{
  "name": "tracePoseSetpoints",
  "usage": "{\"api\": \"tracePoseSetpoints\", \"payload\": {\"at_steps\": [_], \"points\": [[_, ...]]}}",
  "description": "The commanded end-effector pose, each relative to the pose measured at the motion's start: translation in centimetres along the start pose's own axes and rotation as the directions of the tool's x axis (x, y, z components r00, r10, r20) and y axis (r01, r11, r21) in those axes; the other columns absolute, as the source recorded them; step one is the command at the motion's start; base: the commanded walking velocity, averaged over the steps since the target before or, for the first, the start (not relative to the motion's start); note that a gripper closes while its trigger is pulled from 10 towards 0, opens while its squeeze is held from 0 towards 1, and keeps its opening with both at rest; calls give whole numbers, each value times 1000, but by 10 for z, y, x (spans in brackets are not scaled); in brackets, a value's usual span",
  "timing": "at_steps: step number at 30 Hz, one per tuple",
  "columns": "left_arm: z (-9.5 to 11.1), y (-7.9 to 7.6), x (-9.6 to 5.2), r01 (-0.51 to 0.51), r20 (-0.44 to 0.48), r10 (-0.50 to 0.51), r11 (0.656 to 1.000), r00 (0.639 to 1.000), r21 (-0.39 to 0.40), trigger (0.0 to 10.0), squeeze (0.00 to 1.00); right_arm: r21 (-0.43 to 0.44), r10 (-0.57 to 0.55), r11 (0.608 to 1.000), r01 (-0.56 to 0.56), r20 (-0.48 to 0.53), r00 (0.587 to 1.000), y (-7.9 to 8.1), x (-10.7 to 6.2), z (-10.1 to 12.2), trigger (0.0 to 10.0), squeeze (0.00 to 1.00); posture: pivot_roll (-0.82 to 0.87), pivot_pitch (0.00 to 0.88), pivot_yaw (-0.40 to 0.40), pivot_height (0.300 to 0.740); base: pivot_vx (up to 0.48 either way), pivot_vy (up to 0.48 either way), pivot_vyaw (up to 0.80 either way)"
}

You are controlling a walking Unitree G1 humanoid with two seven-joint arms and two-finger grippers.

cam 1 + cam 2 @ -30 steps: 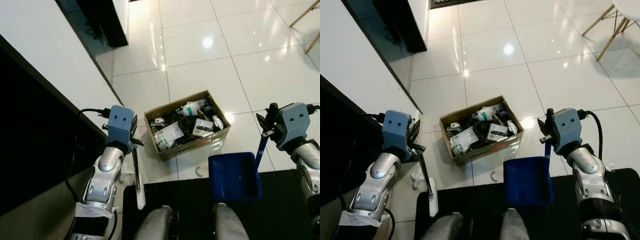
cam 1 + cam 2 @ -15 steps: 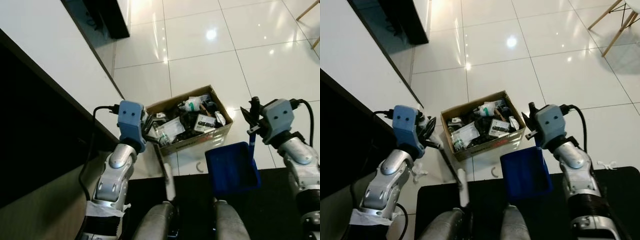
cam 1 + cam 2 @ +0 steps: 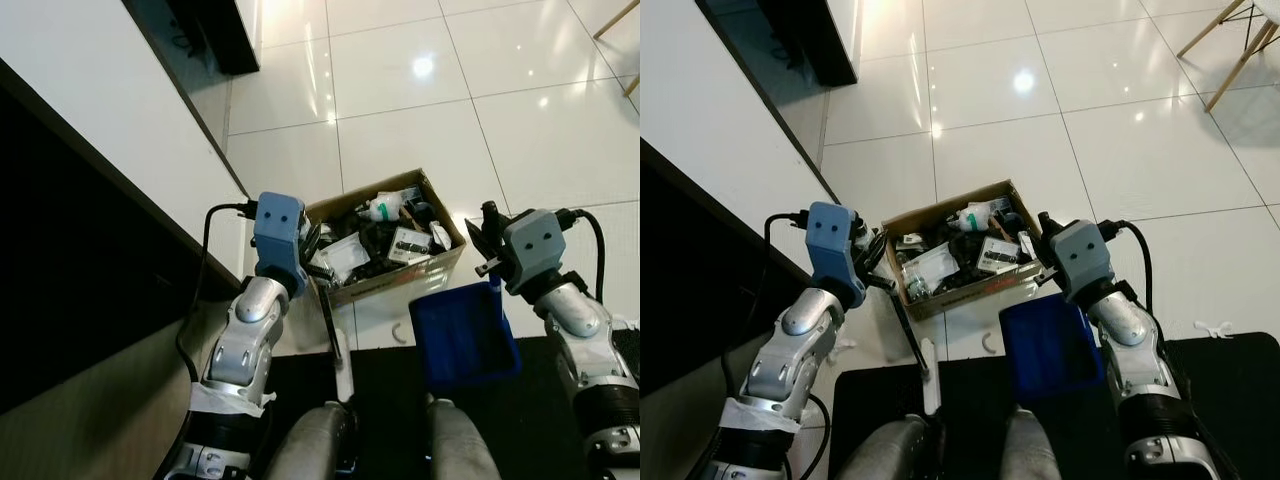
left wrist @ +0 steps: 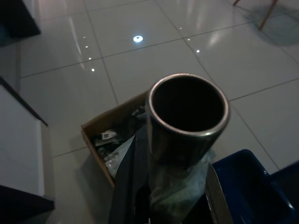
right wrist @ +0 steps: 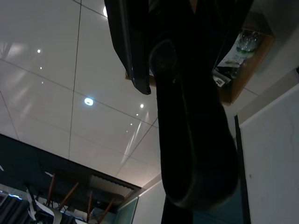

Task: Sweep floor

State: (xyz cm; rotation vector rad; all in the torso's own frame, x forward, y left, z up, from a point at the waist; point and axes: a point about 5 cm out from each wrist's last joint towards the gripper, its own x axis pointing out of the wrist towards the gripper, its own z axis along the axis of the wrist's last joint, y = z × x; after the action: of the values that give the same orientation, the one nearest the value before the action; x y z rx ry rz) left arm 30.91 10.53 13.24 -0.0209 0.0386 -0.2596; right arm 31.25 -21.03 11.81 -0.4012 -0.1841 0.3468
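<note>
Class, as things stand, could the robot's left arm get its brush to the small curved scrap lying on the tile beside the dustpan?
Probably yes. The left gripper holds the brush, whose head hangs near the scrap, with bare tile between them. The cardboard box lies behind, not across that path.

Glossy white tiled floor (image 3: 1110,130) carries an open cardboard box (image 3: 962,252) full of rubbish. A small curved scrap (image 3: 987,345) lies near the edge of a black mat (image 3: 1240,370).

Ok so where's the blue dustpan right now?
The blue dustpan hangs from the right gripper, just below the cardboard box on the robot's right.
</note>
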Motion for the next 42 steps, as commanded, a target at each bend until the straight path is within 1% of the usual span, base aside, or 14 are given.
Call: {"api": "tracePoseSetpoints", "payload": {"at_steps": [1,5,6,7,8,10,18,20,24,25,28,29,35,42], "points": [[5,1,2,-21,37,22,1000,999,-6,10000,0,76,41,996,-37,-63,997,21,-5,-16,10000,0,49,265,166,740,0,0,0],[1,-1,5,-19,32,19,1000,999,-2,10000,0,85,50,995,-44,-73,996,25,-4,-19,10000,0,43,263,162,740,0,0,0],[-10,-2,4,-24,13,24,1000,1000,8,10000,0,91,57,995,-50,-75,996,28,-3,-20,10000,0,38,262,158,740,0,0,0],[-10,-2,4,-24,13,24,1000,1000,8,10000,0,91,57,995,-50,-75,996,28,-3,-20,10000,0,38,262,158,740,0,0,0],[-22,-4,2,-42,-7,42,999,999,0,10000,0,99,65,993,-57,-74,995,32,-2,-20,10000,0,38,262,158,740,0,0,0],[-33,-6,0,-56,-29,56,998,998,-7,10000,0,106,73,992,-64,-77,994,35,-2,-21,10000,0,22,264,147,740,0,0,0],[-43,-12,-2,-66,-45,65,997,997,-27,10000,0,123,87,989,-76,-86,992,44,-4,-24,10000,0,18,271,140,740,0,0,0],[-46,-24,-3,-26,-50,24,999,998,-41,10000,0,138,102,986,-90,-81,992,53,-3,-24,10000,0,14,276,142,740,0,0,0],[-45,-34,-2,26,-46,-29,997,999,-69,10000,0,142,103,986,-91,-77,992,55,-2,-23,10000,0,14,277,142,740,0,0,0],[-44,-44,-1,91,-46,-95,992,994,-91,10000,0,144,101,986,-90,-75,992,55,-1,-23,10000,0,14,278,142,740,0,0,0],[-44,-52,-1,143,-50,-149,985,988,-101,10000,0,144,100,986,-89,-74,992,55,0,-23,10000,0,12,279,142,740,0,0,0],[-44,-61,-1,210,-58,-217,972,974,-109,10000,0,147,96,986,-85,-71,993,54,1,-22,10000,0,12,279,142,740,0,0,0],[-38,-76,0,312,-51,-323,937,945,-158,10000,0,152,84,986,-73,-68,994,53,2,-21,10000,0,4,279,144,740,0,0,0],[-30,-85,1,372,-23,-384,905,923,-206,10000,0,156,76,986,-64,-70,995,51,1,-22,10000,0,-2,279,145,740,0,0,0]]}}
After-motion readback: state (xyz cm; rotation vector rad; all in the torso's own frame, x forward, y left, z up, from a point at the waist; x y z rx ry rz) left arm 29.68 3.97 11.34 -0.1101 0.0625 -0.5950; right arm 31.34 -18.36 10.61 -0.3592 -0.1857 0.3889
